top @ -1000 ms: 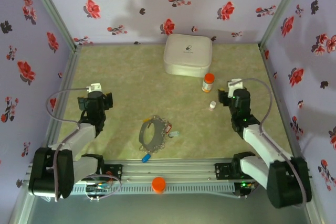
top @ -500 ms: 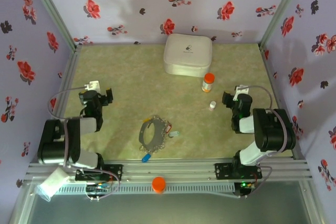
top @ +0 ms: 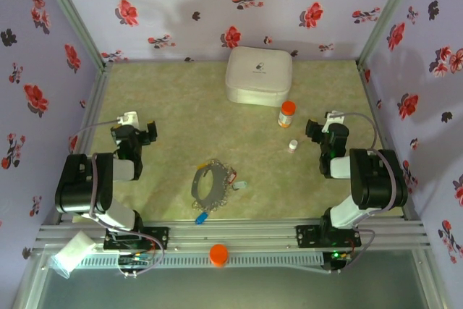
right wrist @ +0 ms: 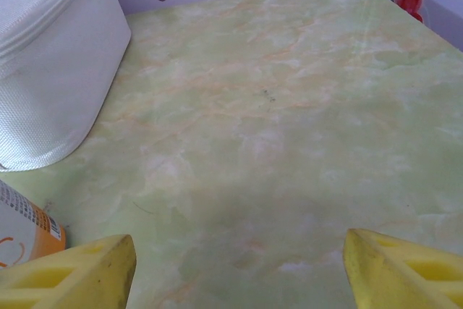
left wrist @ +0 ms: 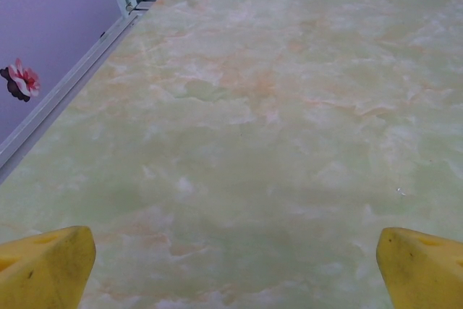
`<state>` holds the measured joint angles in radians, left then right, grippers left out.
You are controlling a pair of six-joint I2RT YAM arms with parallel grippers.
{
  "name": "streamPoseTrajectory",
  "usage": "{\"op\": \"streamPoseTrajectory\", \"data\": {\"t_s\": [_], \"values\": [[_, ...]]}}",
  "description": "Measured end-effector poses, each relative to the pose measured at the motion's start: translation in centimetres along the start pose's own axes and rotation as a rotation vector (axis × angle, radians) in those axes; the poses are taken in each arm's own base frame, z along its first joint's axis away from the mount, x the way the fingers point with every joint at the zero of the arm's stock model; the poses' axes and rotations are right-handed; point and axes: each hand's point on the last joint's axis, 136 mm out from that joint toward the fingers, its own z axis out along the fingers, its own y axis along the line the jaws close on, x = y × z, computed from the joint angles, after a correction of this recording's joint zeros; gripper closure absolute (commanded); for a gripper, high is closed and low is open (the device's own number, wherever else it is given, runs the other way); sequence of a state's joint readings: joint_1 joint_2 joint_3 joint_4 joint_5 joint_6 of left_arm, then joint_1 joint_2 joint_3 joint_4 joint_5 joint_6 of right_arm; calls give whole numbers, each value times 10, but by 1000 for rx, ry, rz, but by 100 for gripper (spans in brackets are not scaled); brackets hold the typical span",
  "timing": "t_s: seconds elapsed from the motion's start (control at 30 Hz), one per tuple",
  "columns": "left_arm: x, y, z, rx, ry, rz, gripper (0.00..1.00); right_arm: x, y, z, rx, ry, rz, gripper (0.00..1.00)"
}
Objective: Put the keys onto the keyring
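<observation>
Where the desk (top: 166,99) nears the arm bases, a blue key (top: 201,217) lies just in front of the keyring (top: 211,184). The keyring lies flat, with a pale key (top: 239,185) just beside its right edge. Well apart from the keyring on either side, the left end effector (left wrist: 231,269) and right end effector (right wrist: 235,265) are spread wide, empty. Beyond the keyring, to the right, stand an orange-capped bottle (top: 287,113) and a white box (top: 258,76).

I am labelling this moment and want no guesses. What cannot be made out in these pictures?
Top view: the keys are too small; whether any sits on the keyring is unclear.
Right wrist view: the bottle and the white box are cut off by the left edge.
</observation>
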<state>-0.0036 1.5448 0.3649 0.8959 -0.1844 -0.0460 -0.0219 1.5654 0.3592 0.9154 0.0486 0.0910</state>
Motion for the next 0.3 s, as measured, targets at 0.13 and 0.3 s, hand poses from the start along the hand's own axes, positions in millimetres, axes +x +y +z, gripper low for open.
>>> {"op": "streamPoseTrajectory", "data": {"t_s": [0.13,0.3], "values": [[-3,-1,1,4,-3,-1,0,2,0,0,1,7,0,23],[-5,-5,2,24,-2,6,0,2,-1,0,3,8,6,1]]}}
